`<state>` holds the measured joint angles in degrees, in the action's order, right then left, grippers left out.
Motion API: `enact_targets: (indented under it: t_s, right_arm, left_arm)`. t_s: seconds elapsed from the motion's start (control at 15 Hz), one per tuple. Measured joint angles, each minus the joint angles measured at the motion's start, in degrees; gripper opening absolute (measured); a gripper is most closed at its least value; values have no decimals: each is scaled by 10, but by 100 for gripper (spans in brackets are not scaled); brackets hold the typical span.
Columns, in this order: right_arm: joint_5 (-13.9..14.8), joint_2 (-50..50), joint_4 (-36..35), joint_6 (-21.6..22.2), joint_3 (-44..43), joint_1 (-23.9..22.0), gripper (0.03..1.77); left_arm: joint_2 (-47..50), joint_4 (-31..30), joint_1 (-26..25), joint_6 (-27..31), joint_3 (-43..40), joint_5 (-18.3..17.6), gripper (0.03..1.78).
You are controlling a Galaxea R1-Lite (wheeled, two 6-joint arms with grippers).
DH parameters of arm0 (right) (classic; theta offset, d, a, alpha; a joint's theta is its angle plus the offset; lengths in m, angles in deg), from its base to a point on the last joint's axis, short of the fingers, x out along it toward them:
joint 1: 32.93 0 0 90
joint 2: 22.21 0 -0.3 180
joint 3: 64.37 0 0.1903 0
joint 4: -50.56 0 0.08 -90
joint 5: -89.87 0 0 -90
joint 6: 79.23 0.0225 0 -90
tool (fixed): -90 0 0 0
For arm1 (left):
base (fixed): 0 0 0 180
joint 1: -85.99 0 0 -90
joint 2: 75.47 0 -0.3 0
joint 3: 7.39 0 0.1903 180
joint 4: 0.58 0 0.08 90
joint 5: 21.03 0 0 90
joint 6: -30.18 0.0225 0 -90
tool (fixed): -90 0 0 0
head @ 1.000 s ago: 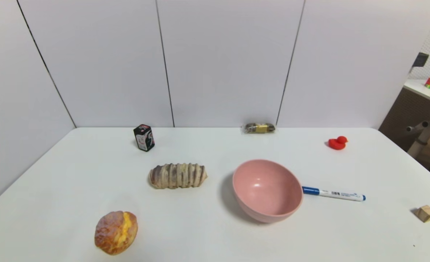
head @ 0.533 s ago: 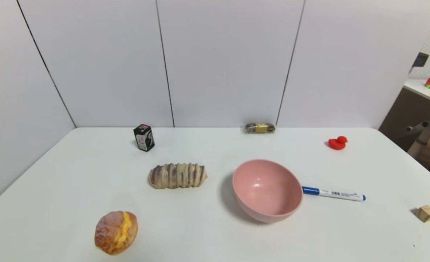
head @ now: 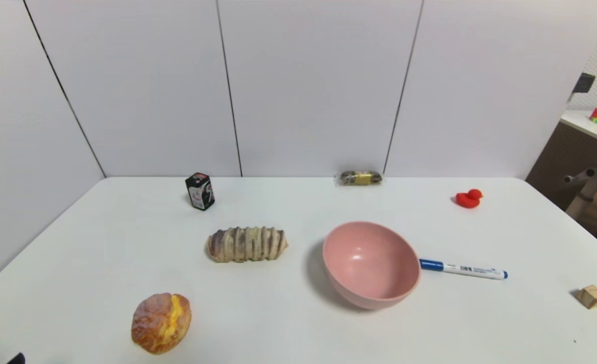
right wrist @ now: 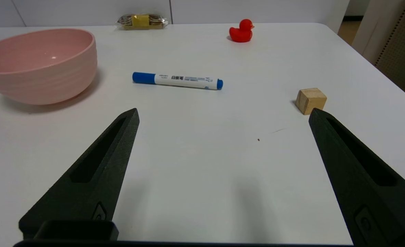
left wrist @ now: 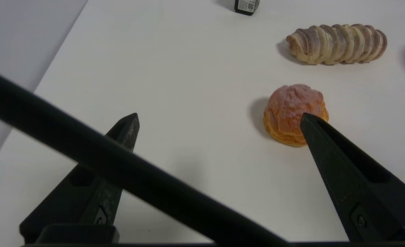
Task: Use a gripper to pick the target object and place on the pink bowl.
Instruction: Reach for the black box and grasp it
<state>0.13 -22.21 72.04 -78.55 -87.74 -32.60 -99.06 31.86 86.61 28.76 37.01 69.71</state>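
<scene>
The small black box with the pink-and-white label stands upright at the far left of the table, near the wall; its lower edge shows in the left wrist view. The pink bowl sits empty at mid-table, also seen as the pink bowl in the right wrist view. My left gripper hovers open over the near left of the table, nothing between its fingers; a dark tip of it shows in the head view. My right gripper is open over the near right, empty.
A round orange bun lies near left, a striped bread loaf left of the bowl. A blue-capped marker lies right of the bowl. A wooden cube lies near right, a red duck and a wrapped snack farther off.
A dark tip of the left gripper has come into the head view at the bottom left corner. The objects on the table have not moved.
</scene>
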Motion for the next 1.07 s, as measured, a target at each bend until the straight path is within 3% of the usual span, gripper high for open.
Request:
enact_targets:
  t_s: [0.27,0.67,0.8,1.07]
  right_arm:
    - [0,0,0,0,0,0,171]
    - [0,0,0,0,0,0,171]
    - [0,0,0,0,0,0,171]
    - [0,0,0,0,0,0,171]
  left_arm:
    - [-211,18,15,20,151,-1,169]
    - [-527,-18,57,27,325,-2,169]
    - [-613,-68,64,27,350,-10,169]
    - [-758,-266,69,25,336,-39,169]
